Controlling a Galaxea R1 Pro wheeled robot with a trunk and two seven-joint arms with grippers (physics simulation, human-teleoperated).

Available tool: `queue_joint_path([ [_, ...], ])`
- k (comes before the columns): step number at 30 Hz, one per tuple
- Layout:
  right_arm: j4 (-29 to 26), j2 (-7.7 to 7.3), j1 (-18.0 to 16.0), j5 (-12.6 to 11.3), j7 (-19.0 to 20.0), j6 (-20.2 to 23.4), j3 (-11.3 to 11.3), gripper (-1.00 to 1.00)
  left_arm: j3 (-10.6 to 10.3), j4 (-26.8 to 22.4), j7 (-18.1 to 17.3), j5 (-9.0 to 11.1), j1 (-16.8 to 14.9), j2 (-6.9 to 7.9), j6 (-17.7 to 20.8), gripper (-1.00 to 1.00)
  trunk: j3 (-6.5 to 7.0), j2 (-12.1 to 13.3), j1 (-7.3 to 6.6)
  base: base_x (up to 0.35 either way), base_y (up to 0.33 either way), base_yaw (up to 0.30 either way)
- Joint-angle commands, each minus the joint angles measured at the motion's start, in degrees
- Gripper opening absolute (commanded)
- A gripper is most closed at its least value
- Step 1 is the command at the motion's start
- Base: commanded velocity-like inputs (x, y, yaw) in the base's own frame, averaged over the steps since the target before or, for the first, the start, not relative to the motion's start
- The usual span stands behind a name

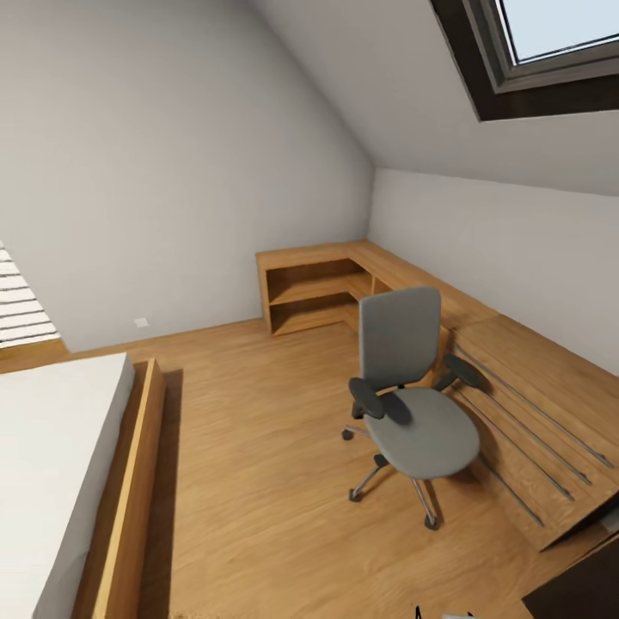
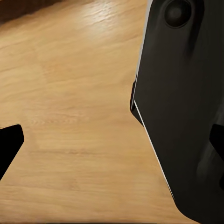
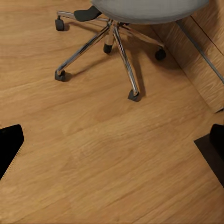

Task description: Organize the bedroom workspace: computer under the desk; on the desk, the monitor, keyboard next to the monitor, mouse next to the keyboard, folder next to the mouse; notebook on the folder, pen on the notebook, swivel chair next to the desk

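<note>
A white-topped bed in a wood frame lies at the left of the honey wood floor. A low wooden shelf unit fills the far corner. The swivel chair stands just beside the light wooden dresser — seat bare. A skylight sits above. Left gripper and right gripper — fingers spread apart, nothing between them.

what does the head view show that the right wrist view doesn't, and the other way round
Head view: the bed, the skylight, the corner shelves, and the swivel chair with its backrest and armrests.
Right wrist view: the right tool, fingertips wide apart over the wood floor.
Both: the chair's star base on castors, the floor, and the wooden dresser beside the chair.
</note>
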Motion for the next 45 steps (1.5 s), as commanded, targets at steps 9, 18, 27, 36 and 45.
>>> queue_joint_path([
  [9,0.1,0.03,-0.1,-0.3,-0.2,-0.1,0.5,1.00,-0.5,0.0,0.2,0.6,0.0,-0.01,-0.2,1.00,-0.11,-0.1,0.03,0.000,0.000,0.276],
  [18,0.2,0.08,-0.1,-0.2,-0.2,-0.1,0.6,1.00,-0.4,0.0,0.2,0.7,0.0,-0.01,-0.2,1.00,-0.11,-0.1,0.03,0.000,0.000,0.277],
  [27,0.2,0.11,-0.1,-0.2,-0.2,-0.1,0.6,1.00,-0.4,0.0,0.2,0.8,0.0,-0.01,-0.4,1.00,-0.11,-0.1,0.03,0.000,0.000,0.277],
  [36,0.2,0.09,-0.1,-0.2,-0.2,0.0,0.6,1.00,-0.4,-0.1,0.0,1.0,0.0,0.03,-9.3,1.00,-0.11,-0.1,0.03,0.000,0.000,0.277],
  [45,0.1,0.04,-0.1,-0.2,-0.2,0.0,0.5,1.00,-0.2,-10.8,0.3,1.1,0.0,1.47,-11.6,1.00,-0.11,-0.1,0.03,0.000,0.000,0.277],
])
